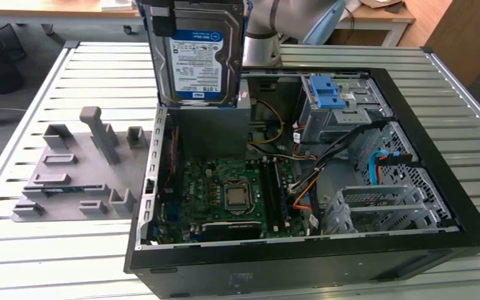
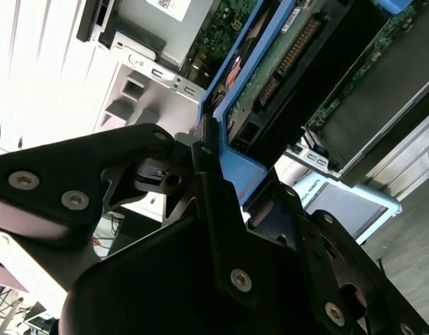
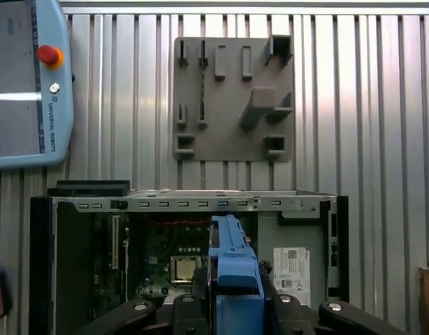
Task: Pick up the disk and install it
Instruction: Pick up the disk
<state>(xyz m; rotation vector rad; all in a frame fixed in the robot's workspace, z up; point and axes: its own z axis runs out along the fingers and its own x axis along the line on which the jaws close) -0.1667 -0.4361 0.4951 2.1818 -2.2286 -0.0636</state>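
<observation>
The disk (image 1: 198, 53) hangs upright in the air above the back edge of the open computer case (image 1: 440, 187), its white-and-blue label facing the exterior camera. Its blue carrier frame (image 2: 232, 91) runs along its edges. In both wrist views my gripper (image 2: 218, 185) is shut on the carrier frame, and the black fingers (image 3: 193, 296) press on either side of the blue frame edge (image 3: 235, 269). Below the disk lies the case interior with the motherboard (image 1: 223, 194).
A grey metal drive bay with a blue latch piece (image 1: 327, 94) sits at the back of the case toward the exterior view's right. A grey fixture plate (image 1: 73, 172) with raised holders lies on the slatted table (image 1: 23, 244) on the exterior view's left. A teach pendant (image 3: 26, 84) rests on the table.
</observation>
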